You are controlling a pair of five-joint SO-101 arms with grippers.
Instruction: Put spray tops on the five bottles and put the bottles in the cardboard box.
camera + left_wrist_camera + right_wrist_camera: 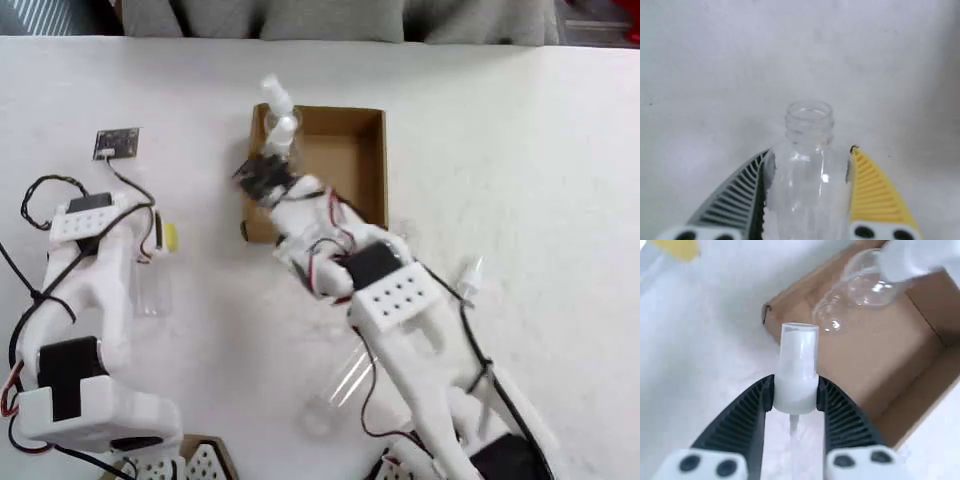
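Clamping one uncapped bottle [807, 192] is the left pincer [810, 152]; the right pincer [795, 382] pinches one spray top [798, 357].

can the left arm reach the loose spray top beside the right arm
Probably not: the left gripper is shut on an open bottle, and the right arm lies between it and that spray top.

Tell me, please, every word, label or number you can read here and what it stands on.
No text can be read. The cardboard box, the uncapped bottle and the spray top show no print; any marks on the small dark board are too small to read.
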